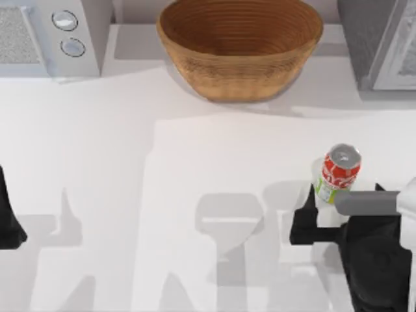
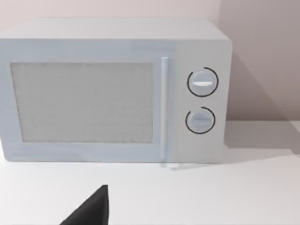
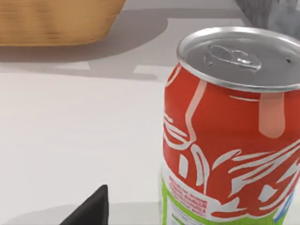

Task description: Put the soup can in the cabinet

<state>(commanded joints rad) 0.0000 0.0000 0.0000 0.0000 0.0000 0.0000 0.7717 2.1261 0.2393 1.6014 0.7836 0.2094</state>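
The soup can (image 1: pixel 338 172) stands upright on the white table at the right, with a silver top, a red-and-white label and a green lower band. My right gripper (image 1: pixel 341 207) is open and reaches in from the near right edge, its fingers on either side of the can's base. Up close, the soup can (image 3: pixel 234 140) stands apart from one dark fingertip (image 3: pixel 93 208). The cabinet (image 1: pixel 364 39), dark grey and speckled with a pale framed door (image 1: pixel 400 55), stands at the far right corner. My left gripper (image 1: pixel 10 224) is parked at the left edge, open.
A large brown woven basket (image 1: pixel 240 49) sits at the back centre, left of the cabinet. A white microwave with two round knobs (image 1: pixel 68 32) is at the back left; it faces the left wrist camera (image 2: pixel 112 93), with one fingertip (image 2: pixel 93 208) below it.
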